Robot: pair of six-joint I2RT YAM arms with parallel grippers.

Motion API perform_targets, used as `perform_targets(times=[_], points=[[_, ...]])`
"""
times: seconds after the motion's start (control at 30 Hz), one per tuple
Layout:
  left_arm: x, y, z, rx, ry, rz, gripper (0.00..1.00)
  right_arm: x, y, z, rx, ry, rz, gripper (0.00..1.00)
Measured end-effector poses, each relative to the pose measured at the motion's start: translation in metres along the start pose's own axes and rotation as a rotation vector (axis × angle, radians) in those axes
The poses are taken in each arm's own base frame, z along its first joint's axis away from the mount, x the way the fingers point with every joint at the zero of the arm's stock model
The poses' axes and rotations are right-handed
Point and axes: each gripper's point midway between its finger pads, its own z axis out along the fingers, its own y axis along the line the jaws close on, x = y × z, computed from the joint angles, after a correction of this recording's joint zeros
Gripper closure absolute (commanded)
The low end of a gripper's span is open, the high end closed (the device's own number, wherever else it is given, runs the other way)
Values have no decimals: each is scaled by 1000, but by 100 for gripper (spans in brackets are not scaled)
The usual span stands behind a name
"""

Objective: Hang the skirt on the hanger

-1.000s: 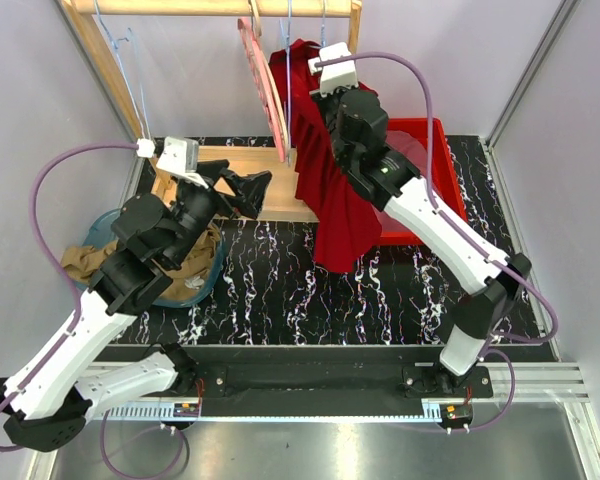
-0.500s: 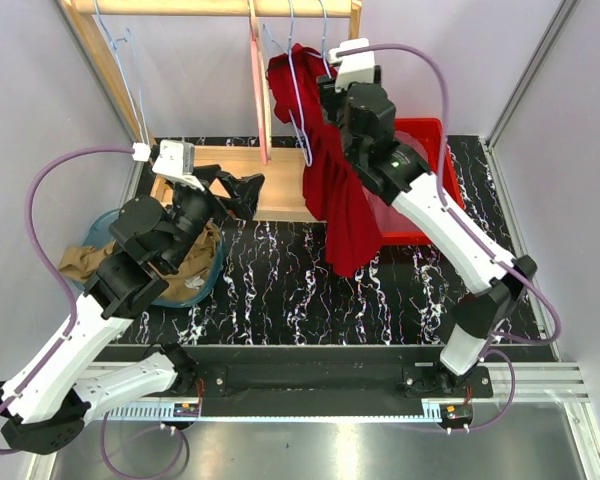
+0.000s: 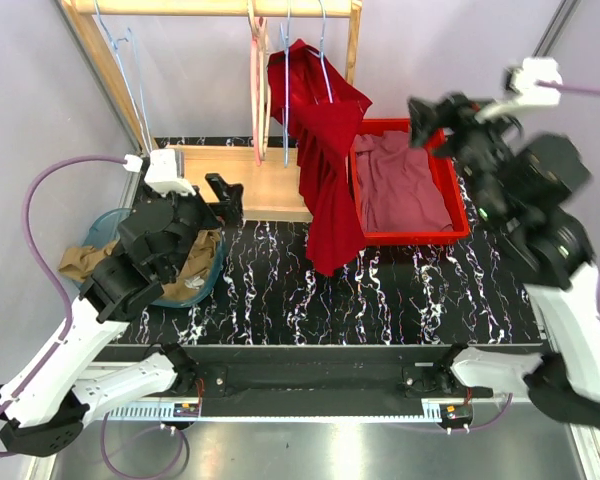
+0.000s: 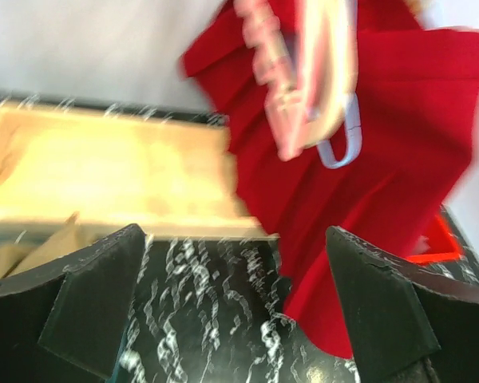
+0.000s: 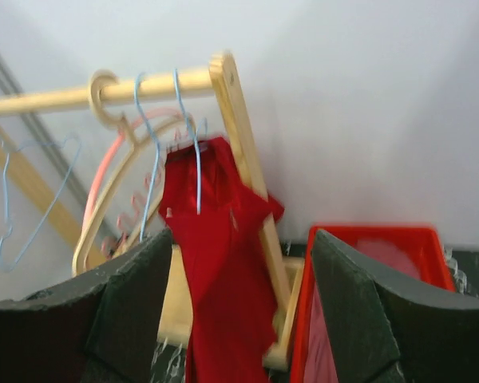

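Black marbled table (image 3: 410,290), wooden rack (image 3: 210,7) at back. L to R: one blue basin (image 3: 98,228) w/ tan cloth (image 3: 85,262); left gripper (image 3: 225,195), jaws spread wide, nothing held; one pink hanger (image 3: 255,90) and at least three blue wire hangers (image 3: 120,60) on the rail; one red pleated skirt (image 3: 325,170) draped on rightmost wire hanger (image 3: 325,45), hem low near tabletop; one red bin (image 3: 460,225) w/ maroon garment (image 3: 395,185); right gripper (image 3: 438,112), jaws wide apart, holding nothing.

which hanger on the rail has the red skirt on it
The rightmost blue wire hanger, next to the rack's right post: the red skirt drapes from it. The pink hanger and the far-left blue hanger hang bare.
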Motion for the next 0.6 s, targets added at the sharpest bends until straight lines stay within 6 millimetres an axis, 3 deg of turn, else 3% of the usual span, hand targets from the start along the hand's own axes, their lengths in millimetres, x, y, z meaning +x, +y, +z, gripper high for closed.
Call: perform_targets(times=[0.07, 0.13, 0.23, 0.33, 0.4, 0.53, 0.6], points=[[8, 16, -3, -80, 26, -18, 1, 11, -8, -25, -19, 35, 41, 22], [21, 35, -6, -177, 61, -51, 1, 35, -14, -46, -33, 96, 73, 22], [46, 70, -3, -336, 118, -77, 1, 92, -18, -67, -45, 229, 104, 21], [87, 117, 4, -528, 201, -95, 1, 153, -22, -86, -48, 378, 115, 22], [119, 139, 9, -612, 275, -93, 1, 185, -22, -95, -45, 463, 122, 23], [179, 163, 15, -690, 417, -99, 1, 223, -19, -104, -50, 575, 136, 23], [193, 169, 17, -700, 440, -115, 1, 233, -17, -105, -53, 604, 146, 23]])
